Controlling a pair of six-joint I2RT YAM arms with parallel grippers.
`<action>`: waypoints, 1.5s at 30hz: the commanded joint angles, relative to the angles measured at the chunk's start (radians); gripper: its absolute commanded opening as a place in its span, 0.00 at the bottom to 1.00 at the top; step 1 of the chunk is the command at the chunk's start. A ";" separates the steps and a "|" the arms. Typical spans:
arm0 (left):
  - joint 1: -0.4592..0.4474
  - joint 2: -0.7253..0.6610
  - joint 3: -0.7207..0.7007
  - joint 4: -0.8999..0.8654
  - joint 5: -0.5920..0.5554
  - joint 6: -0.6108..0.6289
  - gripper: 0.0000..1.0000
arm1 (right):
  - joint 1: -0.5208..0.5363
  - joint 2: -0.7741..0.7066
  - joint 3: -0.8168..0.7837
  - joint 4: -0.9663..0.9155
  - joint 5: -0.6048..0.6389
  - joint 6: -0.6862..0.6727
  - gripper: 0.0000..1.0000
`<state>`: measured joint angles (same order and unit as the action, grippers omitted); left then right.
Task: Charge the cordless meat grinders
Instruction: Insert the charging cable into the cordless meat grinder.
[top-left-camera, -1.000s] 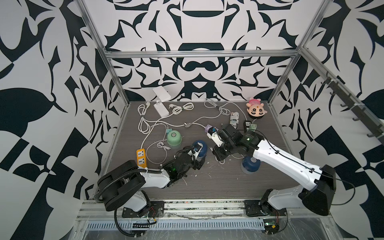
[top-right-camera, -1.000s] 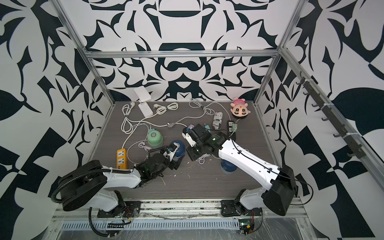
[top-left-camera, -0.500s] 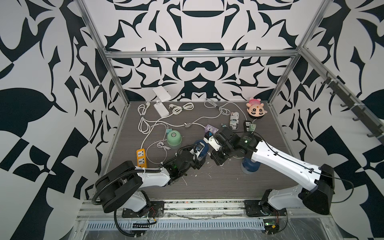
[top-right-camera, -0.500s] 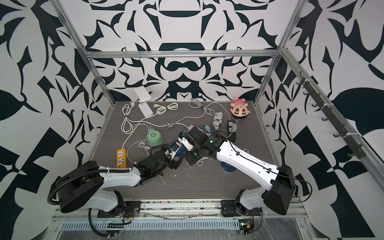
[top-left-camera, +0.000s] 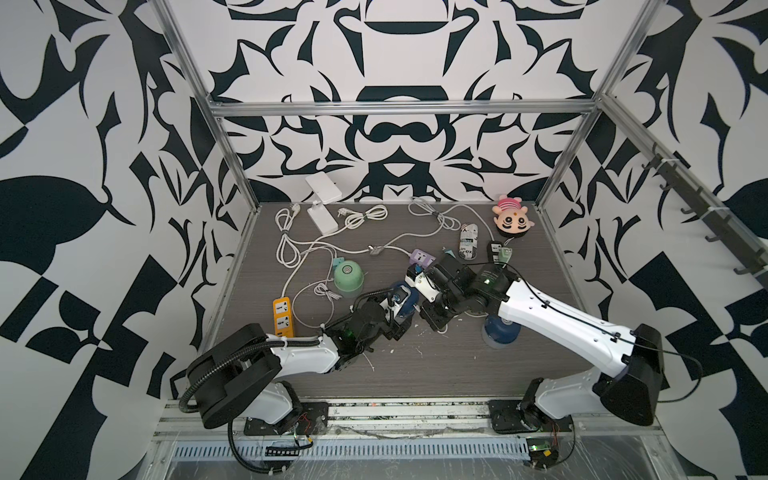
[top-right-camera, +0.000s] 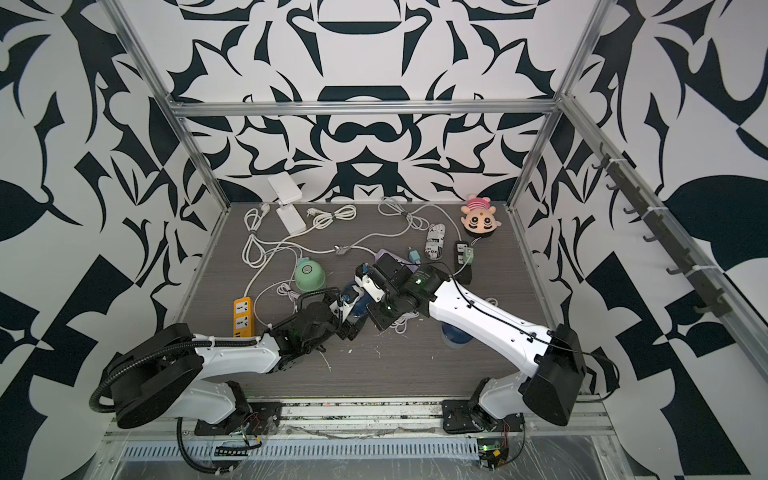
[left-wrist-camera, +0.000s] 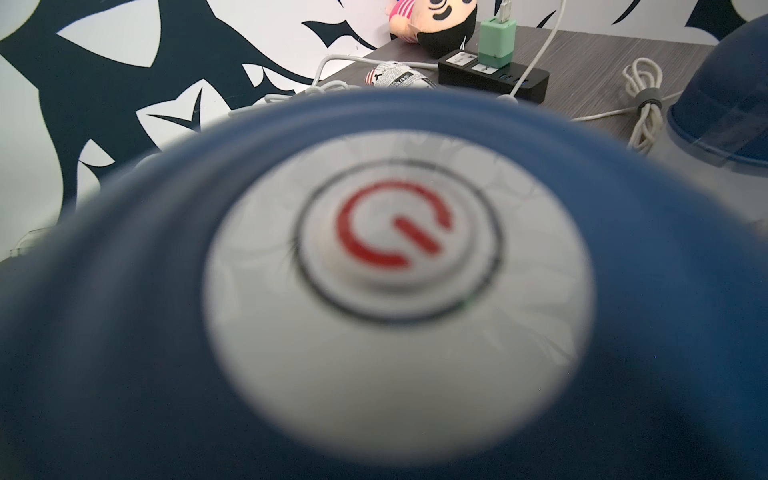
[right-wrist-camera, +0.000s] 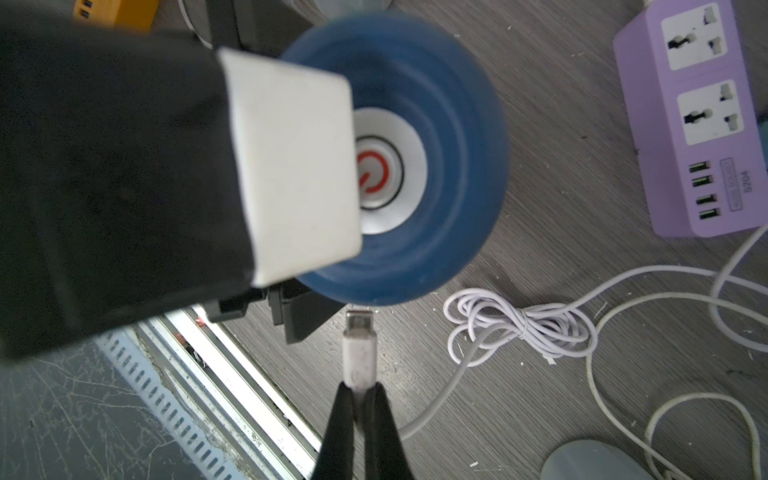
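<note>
Navy and half-hidden under our right arm sits a second grinder. Mid-table our left gripper clasps the tilted navy grinder; our right gripper pinches a white cable plug just beside it. Beyond: mint grinder, purple power strip, pink plush.

Cordless meat grinders, three units.
- First navy grinder: held tilted in the left gripper mid-table, its navy dome showing a round white top with a red power symbol.
- Second navy grinder: standing upright on its clear bowl base, front right, partly hidden from above.
- Mint green grinder: standing left of centre, its grey button facing up.
</note>
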<state>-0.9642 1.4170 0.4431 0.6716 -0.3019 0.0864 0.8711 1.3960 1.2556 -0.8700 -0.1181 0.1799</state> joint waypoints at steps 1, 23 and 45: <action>0.004 -0.040 0.011 0.040 0.026 0.001 0.66 | 0.005 -0.005 0.043 -0.012 0.007 -0.013 0.00; 0.004 -0.073 -0.013 0.000 0.051 -0.006 0.61 | 0.004 -0.003 0.062 -0.026 0.027 -0.026 0.00; 0.004 -0.090 -0.035 0.027 -0.024 -0.020 0.58 | 0.005 0.002 0.074 -0.059 0.029 -0.039 0.00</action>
<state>-0.9638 1.3605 0.4129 0.6270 -0.3019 0.0761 0.8711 1.4239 1.2968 -0.9157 -0.0990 0.1535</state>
